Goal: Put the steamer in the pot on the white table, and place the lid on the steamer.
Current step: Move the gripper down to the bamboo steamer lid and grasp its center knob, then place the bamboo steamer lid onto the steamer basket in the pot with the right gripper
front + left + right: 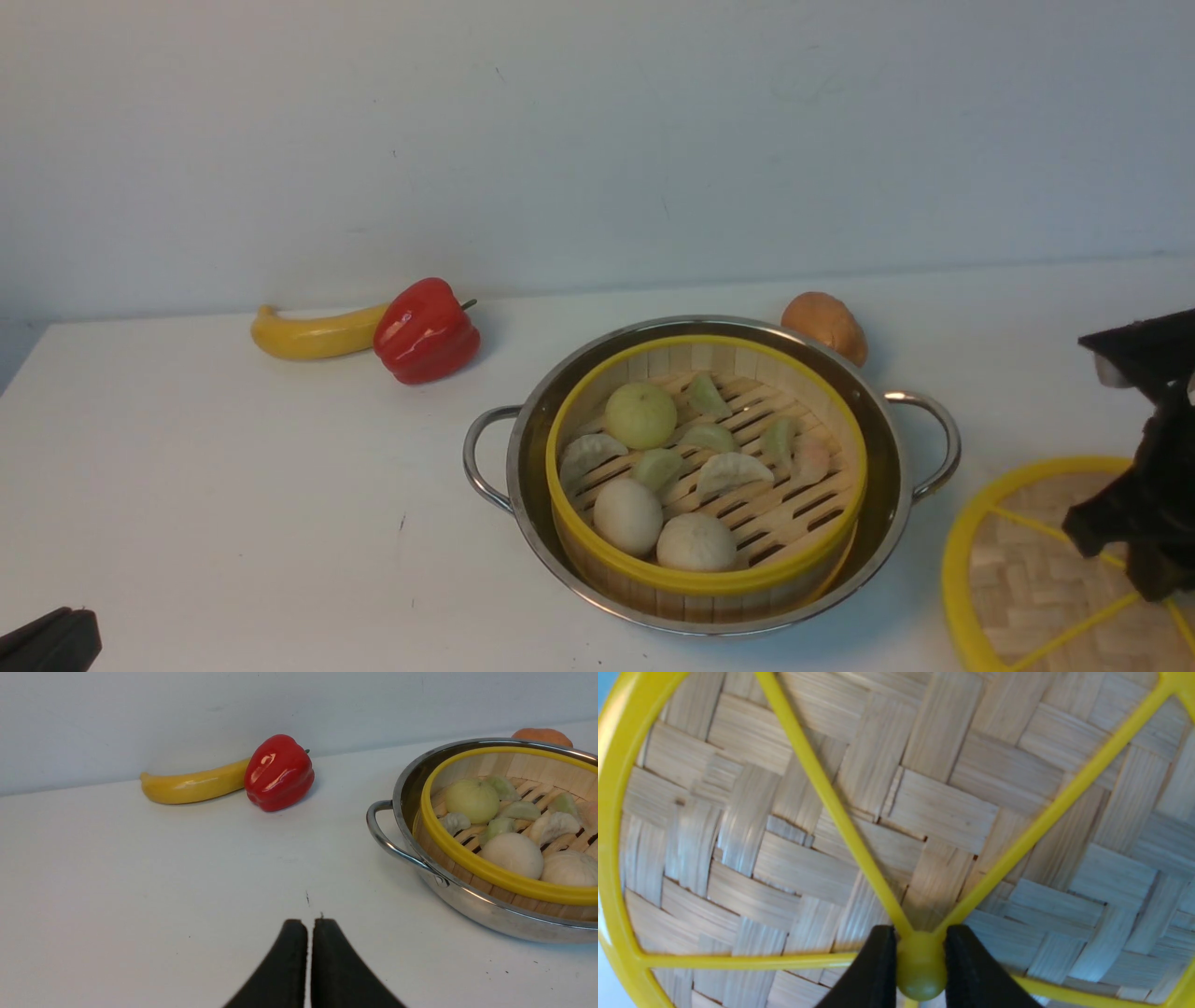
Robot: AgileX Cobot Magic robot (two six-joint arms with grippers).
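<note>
The bamboo steamer (707, 471) with dumplings and buns sits inside the steel pot (709, 476) on the white table (233, 485); both also show in the left wrist view, steamer (509, 826) and pot (467, 896). The woven lid (1046, 579) lies at the front right of the table. My right gripper (920, 956) is shut on the lid's yellow centre knob (920, 966), its black fingers (878, 970) pressed on either side; the lid (924, 807) fills that view. My left gripper (308, 933) is shut and empty, well above the table to the pot's left.
A yellow banana (313, 334) and a red pepper (426, 330) lie at the back left by the wall. An orange-brown bun (825, 325) sits behind the pot. The pot's loop handles (481, 457) stick out left and right.
</note>
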